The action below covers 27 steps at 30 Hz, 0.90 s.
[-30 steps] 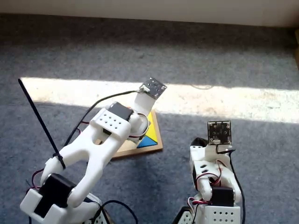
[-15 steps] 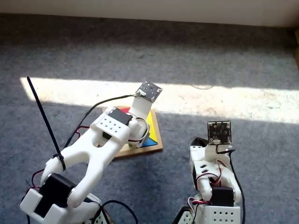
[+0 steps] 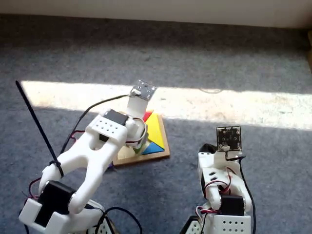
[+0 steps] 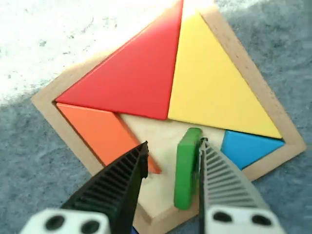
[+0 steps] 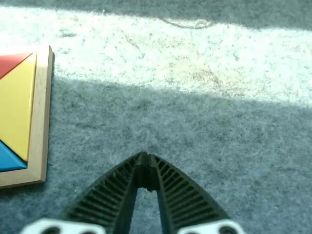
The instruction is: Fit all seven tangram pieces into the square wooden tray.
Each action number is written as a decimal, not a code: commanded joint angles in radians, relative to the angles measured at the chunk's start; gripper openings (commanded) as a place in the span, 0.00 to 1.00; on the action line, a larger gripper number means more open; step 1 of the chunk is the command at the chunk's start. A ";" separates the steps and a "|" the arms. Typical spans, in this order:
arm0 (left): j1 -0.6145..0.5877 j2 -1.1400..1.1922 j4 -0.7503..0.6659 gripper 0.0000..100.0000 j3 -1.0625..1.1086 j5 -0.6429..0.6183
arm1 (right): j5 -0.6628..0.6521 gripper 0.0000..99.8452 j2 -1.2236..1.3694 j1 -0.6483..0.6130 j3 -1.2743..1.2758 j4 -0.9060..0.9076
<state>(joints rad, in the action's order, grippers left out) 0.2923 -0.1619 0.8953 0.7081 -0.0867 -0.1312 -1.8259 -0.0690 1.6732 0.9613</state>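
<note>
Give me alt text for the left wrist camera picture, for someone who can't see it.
The left gripper hangs open over the square wooden tray, with a green piece on edge against its light finger, above the tray's bare middle. A red triangle, a yellow triangle, an orange piece and a blue triangle lie in the tray.

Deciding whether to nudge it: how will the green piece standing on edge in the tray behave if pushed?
Probably stiff: the green piece has straight edges like painted wood. Standing on its thin edge in the tray beside a finger of the open left gripper, it would likely tip flat. Smooth faces may slide.
</note>
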 commanded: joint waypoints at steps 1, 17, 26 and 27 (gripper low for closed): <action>-0.054 -0.047 -0.012 0.18 -0.013 0.046 | -0.009 0.01 -0.010 0.010 0.151 -0.030; -0.054 -0.050 0.193 0.18 -0.173 0.049 | -0.009 0.01 -0.010 0.012 0.151 -0.028; -0.093 -0.042 0.187 0.18 -0.166 0.054 | -0.009 0.01 -0.010 0.012 0.151 -0.028; -0.104 -0.041 0.187 0.18 -0.165 0.054 | -0.009 0.01 -0.010 0.012 0.151 -0.028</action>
<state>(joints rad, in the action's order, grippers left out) 0.2401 -0.1634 1.0764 0.5854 -0.0483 -0.1312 -1.8259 -0.0690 1.6732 0.9613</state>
